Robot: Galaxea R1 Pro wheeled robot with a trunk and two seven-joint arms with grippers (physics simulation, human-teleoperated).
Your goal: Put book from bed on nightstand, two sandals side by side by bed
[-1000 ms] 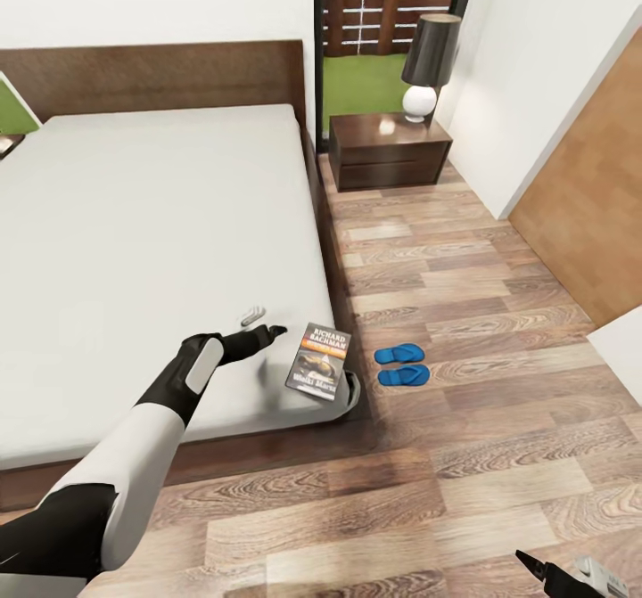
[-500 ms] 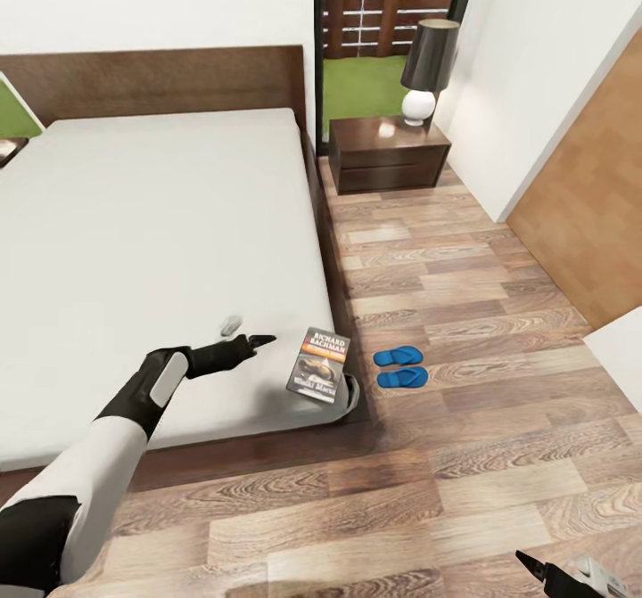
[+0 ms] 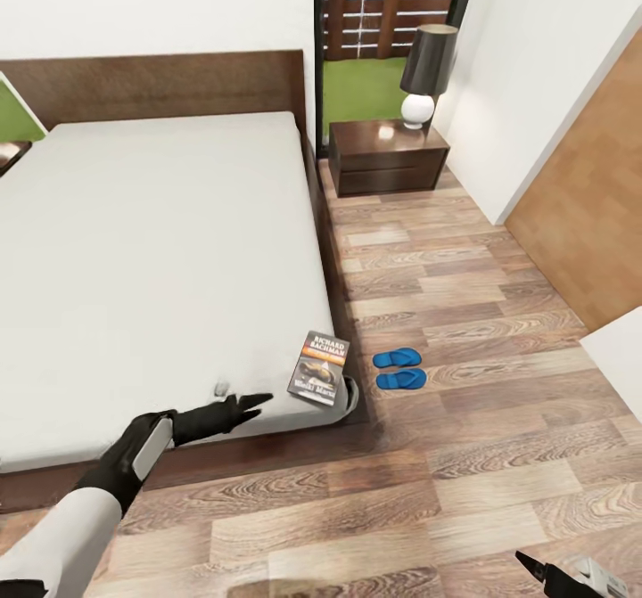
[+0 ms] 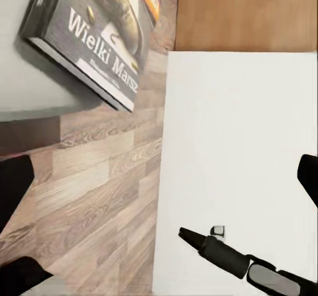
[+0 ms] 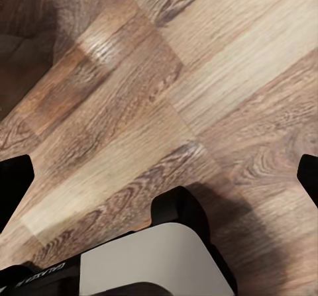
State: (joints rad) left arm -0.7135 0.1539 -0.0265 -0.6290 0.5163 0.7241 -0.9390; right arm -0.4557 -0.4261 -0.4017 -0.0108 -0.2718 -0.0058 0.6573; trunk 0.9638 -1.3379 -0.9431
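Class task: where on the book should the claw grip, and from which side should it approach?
Probably the book's overhanging corner, approached from the floor side: it lies flat at the bed's foot corner and juts past the edge, so jaws may close above and below there.

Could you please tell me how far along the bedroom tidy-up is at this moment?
Done: the sandals lie side by side on the floor by the bed. In hand: nothing; the left pincer hangs open near the mattress's foot edge, short of the book. Left: lifting the book from the bed's corner onto the nightstand.
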